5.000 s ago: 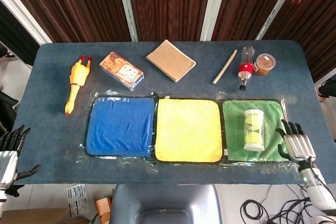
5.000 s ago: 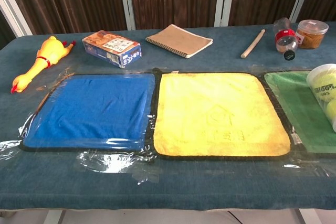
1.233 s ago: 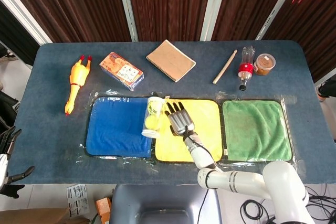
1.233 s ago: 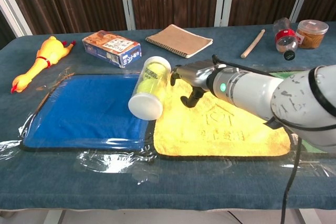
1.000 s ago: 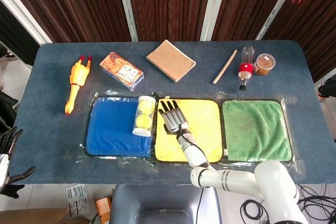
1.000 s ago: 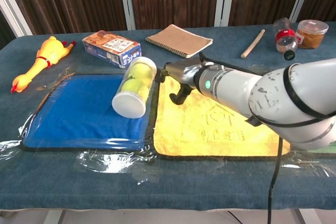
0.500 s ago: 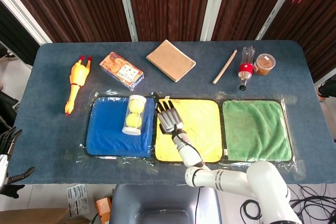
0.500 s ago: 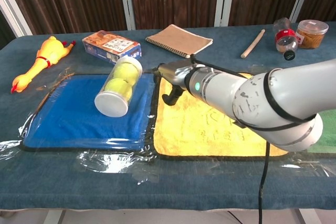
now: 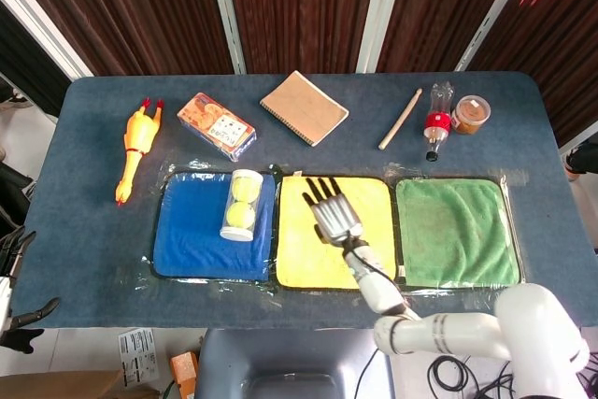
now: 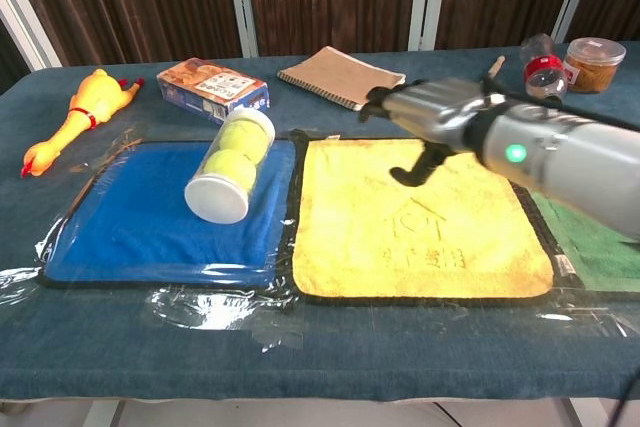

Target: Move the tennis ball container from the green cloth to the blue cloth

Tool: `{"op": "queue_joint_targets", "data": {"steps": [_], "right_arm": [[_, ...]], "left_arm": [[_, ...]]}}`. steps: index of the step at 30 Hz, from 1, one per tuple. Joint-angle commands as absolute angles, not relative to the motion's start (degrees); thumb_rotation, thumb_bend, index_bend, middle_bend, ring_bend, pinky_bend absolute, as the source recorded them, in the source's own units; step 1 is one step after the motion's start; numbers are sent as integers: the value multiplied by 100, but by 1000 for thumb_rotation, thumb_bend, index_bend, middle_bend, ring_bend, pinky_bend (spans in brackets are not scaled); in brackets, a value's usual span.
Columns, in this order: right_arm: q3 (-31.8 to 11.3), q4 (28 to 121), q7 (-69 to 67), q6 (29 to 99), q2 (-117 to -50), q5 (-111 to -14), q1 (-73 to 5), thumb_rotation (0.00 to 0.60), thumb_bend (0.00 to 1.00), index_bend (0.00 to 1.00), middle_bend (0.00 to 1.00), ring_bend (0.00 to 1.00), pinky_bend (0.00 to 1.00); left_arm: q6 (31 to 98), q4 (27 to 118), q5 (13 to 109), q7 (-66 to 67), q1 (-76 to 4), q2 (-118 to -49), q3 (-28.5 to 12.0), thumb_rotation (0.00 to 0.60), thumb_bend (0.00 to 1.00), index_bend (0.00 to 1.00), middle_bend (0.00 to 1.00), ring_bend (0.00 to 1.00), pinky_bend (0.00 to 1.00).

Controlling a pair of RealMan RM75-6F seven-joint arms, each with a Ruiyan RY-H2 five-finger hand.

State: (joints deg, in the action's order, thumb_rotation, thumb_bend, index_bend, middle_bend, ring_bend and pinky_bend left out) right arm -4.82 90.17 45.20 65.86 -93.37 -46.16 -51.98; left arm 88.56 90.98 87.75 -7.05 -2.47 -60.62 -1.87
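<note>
From the head view, the tennis ball container (image 9: 239,205) lies on its side on the blue cloth (image 9: 196,231), toward that cloth's 2 o'clock corner. The right hand (image 9: 334,214) hovers over the yellow cloth (image 9: 308,249), fingers spread and holding nothing. The green cloth (image 9: 456,231) lies at 3 o'clock of the yellow one. At the frame's 8 o'clock edge the left hand (image 9: 14,277) barely shows; its fingers are spread open.

From the chest view, the container (image 10: 229,179) rests on the blue cloth (image 10: 140,217), white cap toward the camera. The right hand (image 10: 432,117) hangs spread above the yellow cloth's (image 10: 420,237) 12 o'clock edge, well apart from the container.
</note>
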Motion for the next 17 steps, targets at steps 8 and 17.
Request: {"op": "queue_joint_targets", "data": {"steps": [8,17], "right_arm": [[1672,9400,2093,10691,-7355,-7307,-1477,553,312,36,6,0,0],[1448,9044,1637,10215,-7224,-7825,-1201,555,311,28,6,0,0]], "left_arm": [[8670,9081,8663,-346,-350,-6177,-225,600,0,0,0,0,65],[8687,9170,8646,-79,-359,-6259,-236,600,0,0,0,0,65]]}}
